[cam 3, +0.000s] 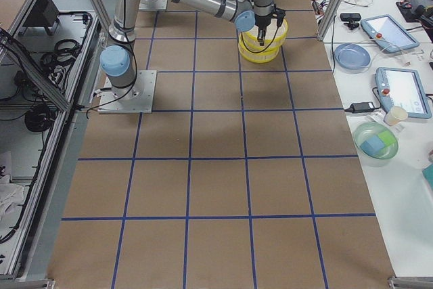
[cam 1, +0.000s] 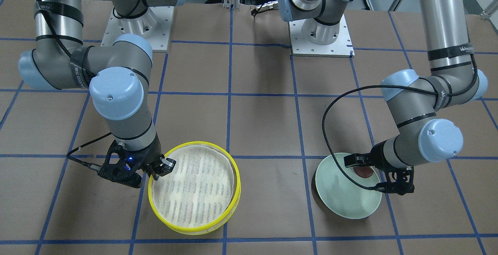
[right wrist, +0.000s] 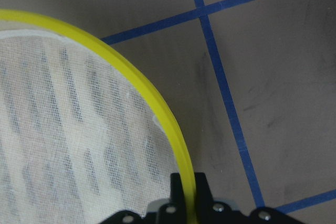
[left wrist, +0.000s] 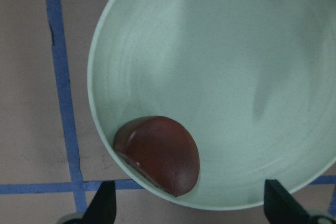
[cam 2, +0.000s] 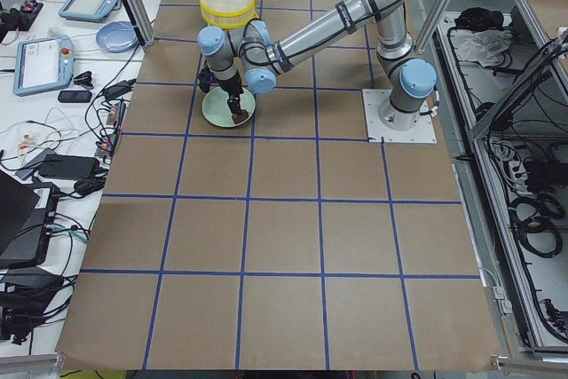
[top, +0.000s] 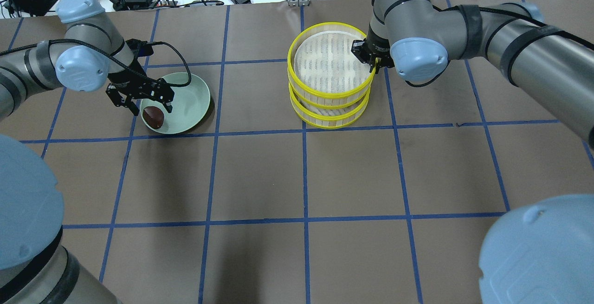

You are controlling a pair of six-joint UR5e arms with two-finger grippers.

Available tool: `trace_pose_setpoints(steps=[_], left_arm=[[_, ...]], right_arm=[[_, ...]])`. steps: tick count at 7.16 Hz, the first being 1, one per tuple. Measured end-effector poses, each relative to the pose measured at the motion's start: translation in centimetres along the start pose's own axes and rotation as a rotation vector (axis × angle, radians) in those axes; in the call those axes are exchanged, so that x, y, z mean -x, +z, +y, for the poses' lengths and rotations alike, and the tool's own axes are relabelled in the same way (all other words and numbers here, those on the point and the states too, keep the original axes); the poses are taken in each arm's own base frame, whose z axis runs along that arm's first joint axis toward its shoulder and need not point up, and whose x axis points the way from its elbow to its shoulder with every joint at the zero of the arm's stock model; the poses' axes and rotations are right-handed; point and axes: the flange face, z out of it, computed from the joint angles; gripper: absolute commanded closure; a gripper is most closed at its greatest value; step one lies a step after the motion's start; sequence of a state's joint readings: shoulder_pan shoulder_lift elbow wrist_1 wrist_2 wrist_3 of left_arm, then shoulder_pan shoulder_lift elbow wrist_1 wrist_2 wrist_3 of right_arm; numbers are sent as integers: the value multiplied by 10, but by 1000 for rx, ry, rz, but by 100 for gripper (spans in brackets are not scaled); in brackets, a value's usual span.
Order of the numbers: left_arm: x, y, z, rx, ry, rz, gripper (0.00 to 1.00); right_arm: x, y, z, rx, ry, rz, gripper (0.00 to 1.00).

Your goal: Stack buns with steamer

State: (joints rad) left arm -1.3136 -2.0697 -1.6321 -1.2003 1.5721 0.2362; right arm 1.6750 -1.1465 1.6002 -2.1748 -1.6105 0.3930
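Over the pale green plate [top: 192, 95], the left end effector [top: 154, 105] hangs with its jaws spread wide and nothing between them. The reddish-brown bun [left wrist: 160, 153] lies inside the plate, tucked against the rim on the side nearest the robot and toward its left. It sits almost directly below the open jaws.

In the left wrist view the bun is between the two fingertips [left wrist: 105, 205] but off centre, closer to one of them. Its long axis runs on a slant to the line along which the jaws would close. By my reading, the coming move is a straight descent with a small sideways correction, and perhaps a slight wrist turn to square the jaws to the bun. The plate's wall beside the bun leaves that nearer finger little room.

Well apart from the plate, on its right as the robot sees it, the two steamer trays are one above the other. The right end effector [top: 373, 60] is closed narrowly on the yellow rim of the upper tray [right wrist: 139, 85], which is held just above the lower tray [top: 330, 116]. That arm is far from the plate, so the bun is the left arm's to take.

The cream-white bun shows in no view. It may lie in the lower tray under the mesh, but I cannot tell.
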Motion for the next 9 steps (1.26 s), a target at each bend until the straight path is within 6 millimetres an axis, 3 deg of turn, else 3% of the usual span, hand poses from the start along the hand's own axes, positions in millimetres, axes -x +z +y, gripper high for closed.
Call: trace_pose_setpoints(steps=[1,3,4,7,9], left_arm=[[2,9,-4,6,1,-5,55],[5,17,-7,14,0,-8,95],[9,17,-7,14,-6,-7,100],[19,12,-8,4,-28,-8,100],[20,-3,-8,-20,-45,-15,100]], right_arm=[[1,6,3,2,3,6,100],[0,9,6,11,9,16,100],[0,10,8,14,11,19,100],[8,10,17,16,-6,29,100],[9,10,18,13,-16,36,100]])
